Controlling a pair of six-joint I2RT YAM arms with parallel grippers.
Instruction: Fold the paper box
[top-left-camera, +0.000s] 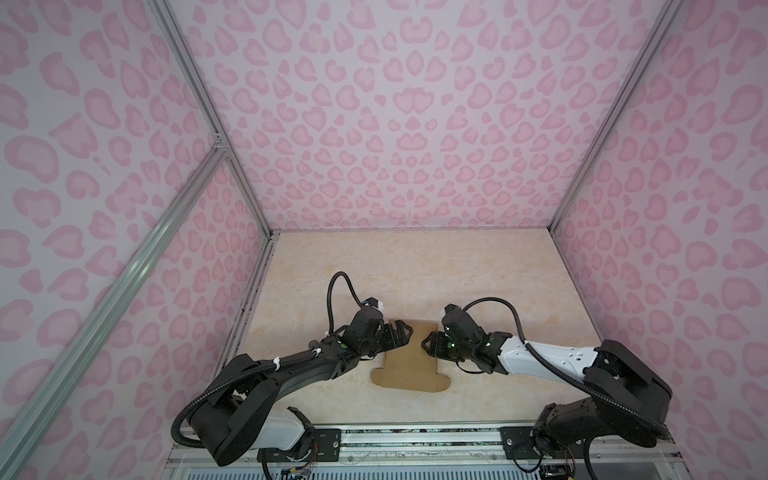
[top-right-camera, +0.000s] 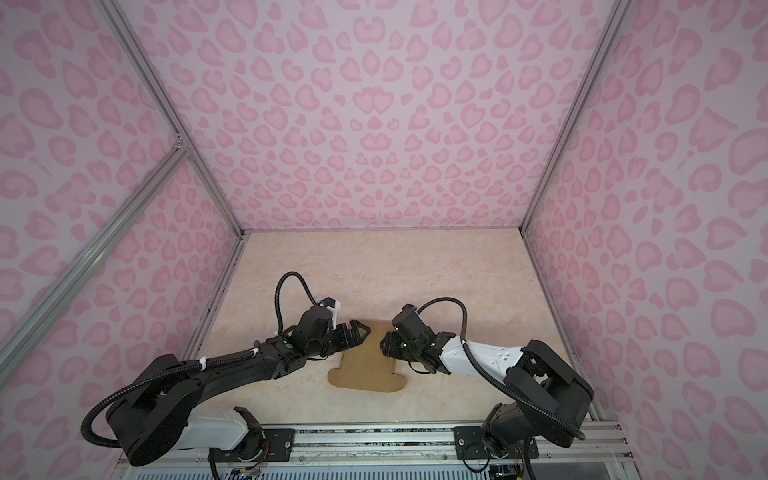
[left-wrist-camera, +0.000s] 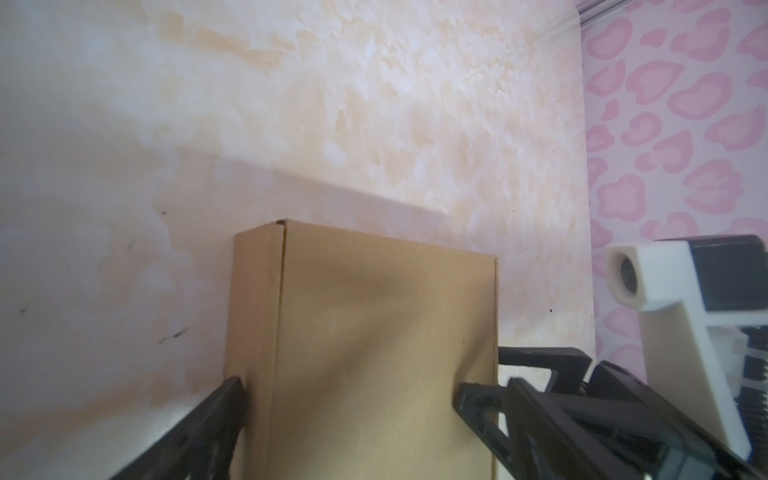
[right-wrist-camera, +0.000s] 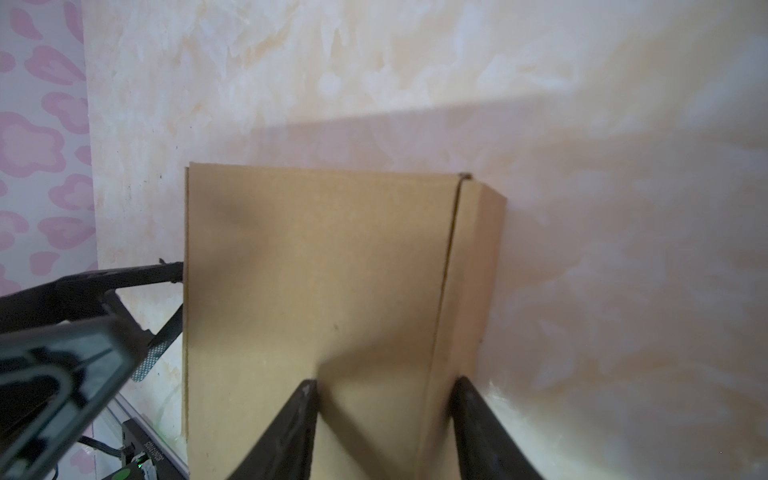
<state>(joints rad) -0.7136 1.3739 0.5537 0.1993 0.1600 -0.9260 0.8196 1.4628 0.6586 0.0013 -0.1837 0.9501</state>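
The paper box (top-left-camera: 409, 365) (top-right-camera: 365, 368) is brown cardboard lying half folded in the middle of the table, with rounded flaps flat at its near end. Its side walls are creased upward (left-wrist-camera: 255, 311) (right-wrist-camera: 469, 270). My left gripper (top-left-camera: 405, 336) (top-right-camera: 363, 332) (left-wrist-camera: 353, 395) is open wide across the box's far left corner, with one finger outside the raised wall and the other over the panel. My right gripper (top-left-camera: 428, 338) (top-right-camera: 384, 340) (right-wrist-camera: 384, 388) is about half open at the far right corner, straddling the right wall, its inner finger well clear of the crease.
Pink-patterned walls (top-left-camera: 395, 124) enclose the marbled table (top-left-camera: 478, 270) on three sides. An aluminium rail (top-left-camera: 415, 436) with both arm bases runs along the near edge. The two grippers face each other closely over the box.
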